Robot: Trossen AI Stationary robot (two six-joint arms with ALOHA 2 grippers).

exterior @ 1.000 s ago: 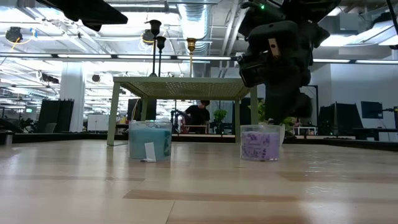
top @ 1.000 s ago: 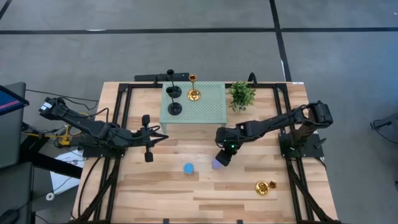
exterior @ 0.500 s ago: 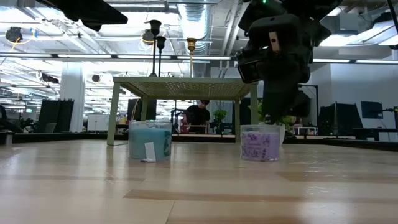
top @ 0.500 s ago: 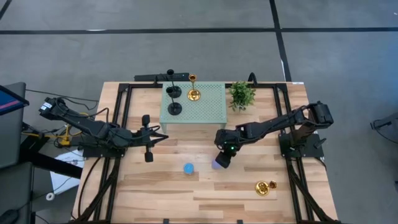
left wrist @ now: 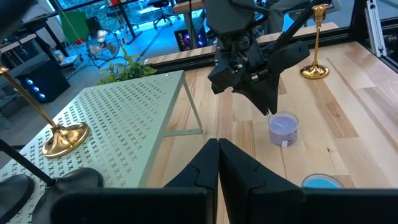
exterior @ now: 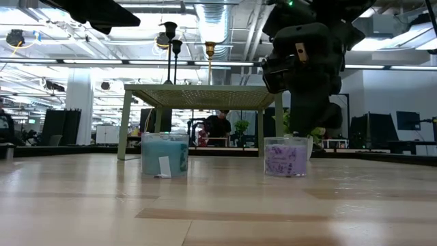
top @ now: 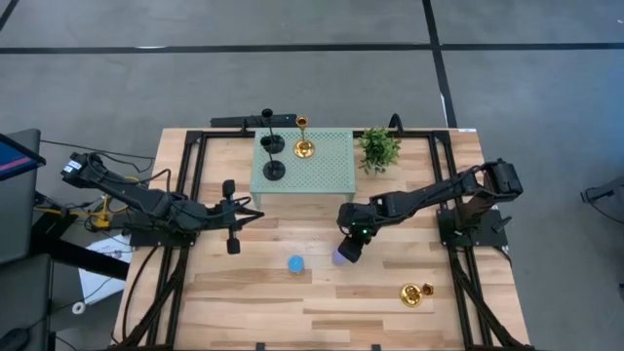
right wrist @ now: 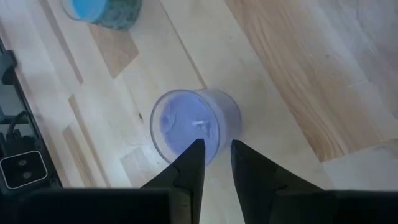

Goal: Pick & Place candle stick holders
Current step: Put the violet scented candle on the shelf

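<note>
The right gripper (top: pixel 350 246) hung directly over a purple candle jar (right wrist: pixel 193 126), its fingers (right wrist: pixel 189 163) nearly closed with only a narrow gap between them and grasping nothing — poised above the jar rather than around it, which suits a pass overhead more than a grab. Three candle stick holders stood on the small green perforated table (top: pixel 331 171): two black holders (top: pixel 274 156) at its left edge and a gold holder (top: pixel 304 148) beside them. The fourth, another gold holder (top: pixel 413 294), stood well apart on the wooden tabletop (top: pixel 244 302), probably the next target. The left gripper (top: pixel 232 214) waited by the green table's left side, jaws pressed together and empty — a blue candle jar (top: pixel 294 263) sat near the purple one
</note>
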